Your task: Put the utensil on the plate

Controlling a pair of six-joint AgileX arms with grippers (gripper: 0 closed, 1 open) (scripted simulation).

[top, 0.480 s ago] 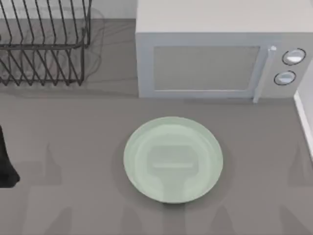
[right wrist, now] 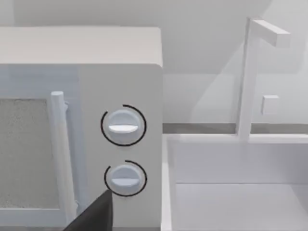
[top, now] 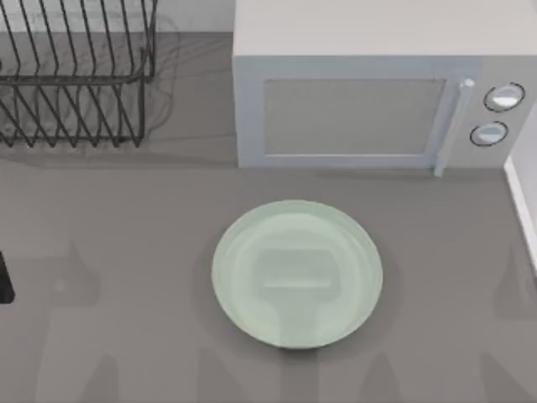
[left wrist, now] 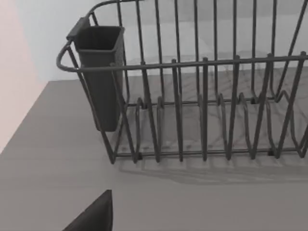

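The pale green plate (top: 297, 273) lies bare on the grey table, in front of the microwave. The utensil is out of view. My left arm (top: 5, 281) shows as a small dark piece at the table's far left edge, well away from the plate. A dark part of my left gripper (left wrist: 94, 216) shows in the left wrist view, which faces the dish rack. A dark part of my right gripper (right wrist: 94, 214) shows in the right wrist view, in front of the microwave's dials.
A white microwave (top: 369, 101) with its door closed stands at the back right. A black wire dish rack (top: 75, 75) with a dark cutlery cup (left wrist: 101, 72) stands at the back left. A white sink (right wrist: 236, 192) with a faucet (right wrist: 250, 72) lies right of the microwave.
The dark piece of my left arm at the table's left edge has drawn back towards the left and shows smaller. The plate has not moved.
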